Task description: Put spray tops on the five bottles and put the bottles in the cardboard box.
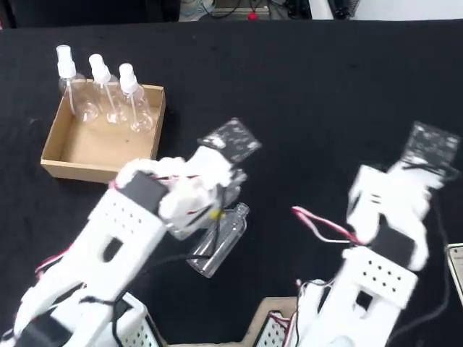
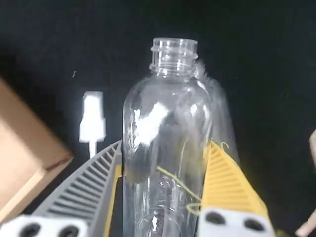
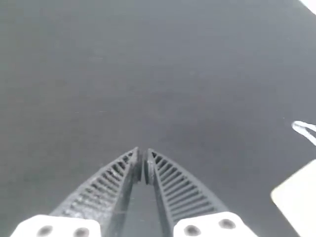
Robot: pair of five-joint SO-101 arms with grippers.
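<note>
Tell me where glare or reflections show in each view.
High view: pale highlights streak an uncapped clear plastic bottle and the three clear bottles with white spray tops in the brown cardboard box. Left wrist view: bright white glints sit on the held uncapped bottle's shoulder. Right wrist view: the black table surface gives an even grey sheen, no hard glints.

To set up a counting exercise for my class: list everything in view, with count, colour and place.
black table: one, black, beneath all
brown cardboard box: one, brown, far left
clear plastic bottles with white spray tops: three, clear, inside the box
clear plastic bottles without a top: two, clear, one held and one lying mid-table
white spray top: one, white, loose on table near box
left tool: one, grey and yellow, shut on the held bottle
right tool: one, grey, shut, empty, at right
</note>
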